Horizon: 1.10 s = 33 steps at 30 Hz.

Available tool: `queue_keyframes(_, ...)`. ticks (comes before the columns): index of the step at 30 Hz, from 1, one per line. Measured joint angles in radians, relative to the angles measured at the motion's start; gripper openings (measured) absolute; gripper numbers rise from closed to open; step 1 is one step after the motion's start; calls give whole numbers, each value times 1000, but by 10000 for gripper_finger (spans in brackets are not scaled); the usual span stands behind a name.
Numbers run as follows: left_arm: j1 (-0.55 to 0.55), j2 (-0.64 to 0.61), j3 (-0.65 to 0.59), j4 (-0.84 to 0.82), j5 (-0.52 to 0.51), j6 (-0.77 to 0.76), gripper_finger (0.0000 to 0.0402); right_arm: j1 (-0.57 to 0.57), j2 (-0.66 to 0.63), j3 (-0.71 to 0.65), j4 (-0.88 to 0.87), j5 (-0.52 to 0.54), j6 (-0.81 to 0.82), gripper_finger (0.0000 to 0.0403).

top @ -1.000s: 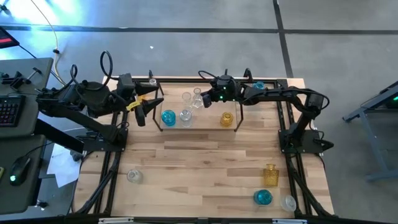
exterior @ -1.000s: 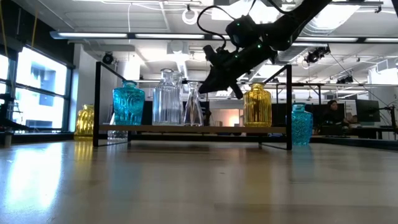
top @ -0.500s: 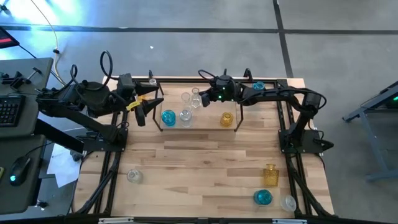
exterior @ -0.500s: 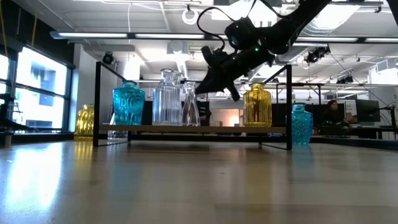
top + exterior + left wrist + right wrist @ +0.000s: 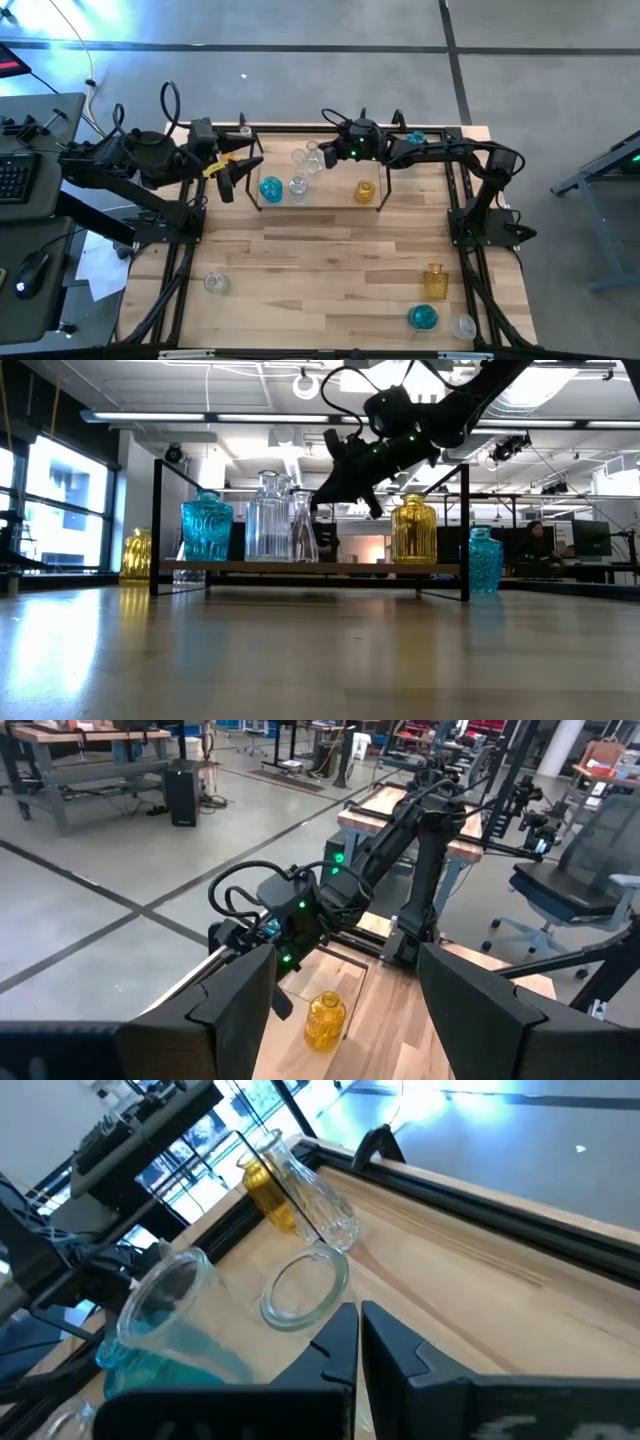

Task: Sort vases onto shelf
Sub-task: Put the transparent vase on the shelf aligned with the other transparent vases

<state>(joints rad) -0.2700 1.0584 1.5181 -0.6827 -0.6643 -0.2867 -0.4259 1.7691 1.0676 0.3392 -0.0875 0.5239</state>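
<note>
right gripper (image 5: 322, 158) pinched shut, empty, nosing against clear vase (image 5: 312, 155) on shelf (image 5: 300, 567); one nudge could tip it into clear bottle (image 5: 268, 520); left gripper (image 5: 232, 183) parked wide beside shelf

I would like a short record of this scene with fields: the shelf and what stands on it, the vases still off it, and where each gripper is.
shelf: black rod rack at the table's far side
on shelf: blue vase, clear vases, amber vase
off shelf, near edge: clear vase on the left; amber square bottle, blue vase, clear vase on the right
right gripper: shut, over the shelf beside a clear vase's mouth
left gripper: open, empty, left of the shelf
</note>
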Motion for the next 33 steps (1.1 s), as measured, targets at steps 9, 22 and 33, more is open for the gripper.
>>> queue_keyframes(9, 0, 0, 0, 2, 0, -9, 236, -6, -1, 59, -73, -9, -34, 0)
queue_keyframes(22, 0, 7, 0, 3, 25, -16, 236, 7, -2, 72, -165, 23, -52, 0)
queue_keyframes(33, 0, 7, 0, 3, 24, 1, 236, 16, 25, 73, -107, 9, -29, 0)
